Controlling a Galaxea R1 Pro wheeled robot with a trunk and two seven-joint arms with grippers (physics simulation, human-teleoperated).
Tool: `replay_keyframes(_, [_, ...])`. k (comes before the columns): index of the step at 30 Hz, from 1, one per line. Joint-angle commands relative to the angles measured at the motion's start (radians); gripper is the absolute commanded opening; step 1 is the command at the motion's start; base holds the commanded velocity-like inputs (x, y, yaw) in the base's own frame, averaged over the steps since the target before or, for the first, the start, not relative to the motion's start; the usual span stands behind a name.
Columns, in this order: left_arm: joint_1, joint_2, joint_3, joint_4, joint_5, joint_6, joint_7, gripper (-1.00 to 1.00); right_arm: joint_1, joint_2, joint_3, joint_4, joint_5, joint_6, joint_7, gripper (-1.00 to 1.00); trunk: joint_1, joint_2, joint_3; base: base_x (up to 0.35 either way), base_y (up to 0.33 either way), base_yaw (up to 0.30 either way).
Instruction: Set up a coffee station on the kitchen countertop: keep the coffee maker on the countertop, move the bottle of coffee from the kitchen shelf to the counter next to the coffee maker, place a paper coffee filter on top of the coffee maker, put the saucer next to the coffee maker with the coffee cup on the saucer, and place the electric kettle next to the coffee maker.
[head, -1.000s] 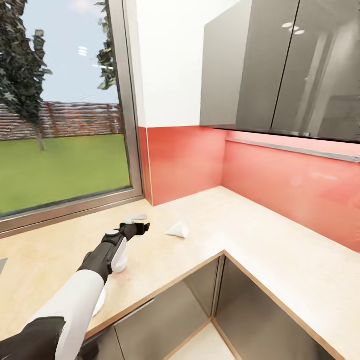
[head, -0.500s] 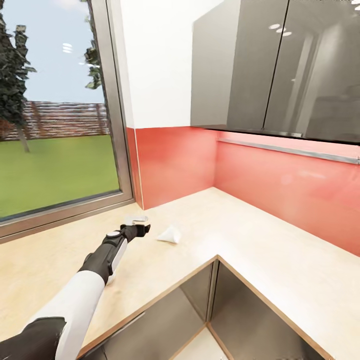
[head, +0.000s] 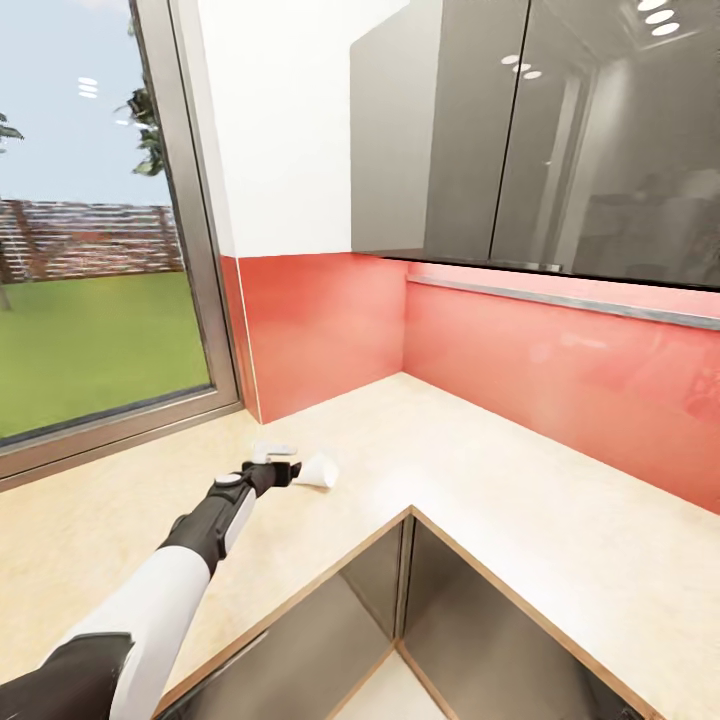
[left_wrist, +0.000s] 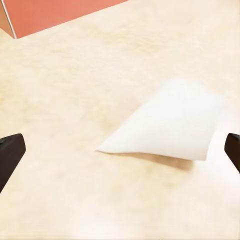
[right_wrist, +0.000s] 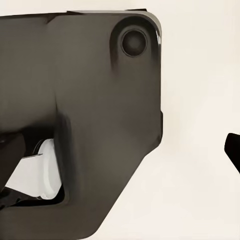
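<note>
A white paper coffee filter (head: 317, 470) lies on its side on the beige countertop (head: 500, 480) near the corner. My left gripper (head: 290, 471) reaches out low over the counter, its tips just short of the filter. In the left wrist view the filter (left_wrist: 170, 127) lies straight ahead between the dark fingertips (left_wrist: 10, 157), which stand wide apart, open and empty. The right wrist view faces a dark part of the robot's body (right_wrist: 100, 110); one fingertip (right_wrist: 233, 150) of my right gripper (right_wrist: 120, 160) shows far to the side, so it reads open.
A small flat white piece by the left gripper is part of the arm. Steel-grey cabinet fronts stand below the counter's front edge. A large window (head: 90, 250) stands at the left, with a red backsplash (head: 540, 370) and dark wall cabinets (head: 530, 140) behind.
The head view has swung, shifting the whole scene. Beyond that, my left gripper has closed most of the gap to the paper filter.
</note>
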Motion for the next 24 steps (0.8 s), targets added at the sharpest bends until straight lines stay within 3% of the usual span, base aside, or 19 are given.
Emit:
replay_keyframes(1, [0.0, -0.001, 0.006, 0.009, -0.006, -0.013, -0.007, 1.0, 0.0, 0.0, 0.001, 0.001, -0.007, -0.004, 0.001, 1.0, 0.0, -0.001, 0.0, 0.0, 0.0, -0.015])
replay_keyframes(10, [0.029, -0.002, 0.006, 0.044, -0.004, -0.082, -0.007, 1.0, -0.003, 0.008, -0.001, 0.0, -0.005, -0.004, 0.002, 1.0, 0.0, -0.001, 0.0, 0.0, 0.0, -0.003])
replay_keyframes(17, [0.019, 0.0, 0.008, 0.034, -0.006, -0.046, -0.017, 1.0, -0.005, 0.025, 0.001, -0.001, -0.006, -0.004, 0.004, 1.0, 0.0, -0.001, 0.0, 0.0, 0.0, -0.009])
replay_keyframes(24, [0.02, 0.001, 0.005, 0.033, -0.007, -0.035, -0.015, 1.0, -0.004, 0.029, 0.001, -0.001, -0.006, -0.004, 0.005, 1.0, 0.0, -0.001, 0.0, 0.0, 0.0, -0.238])
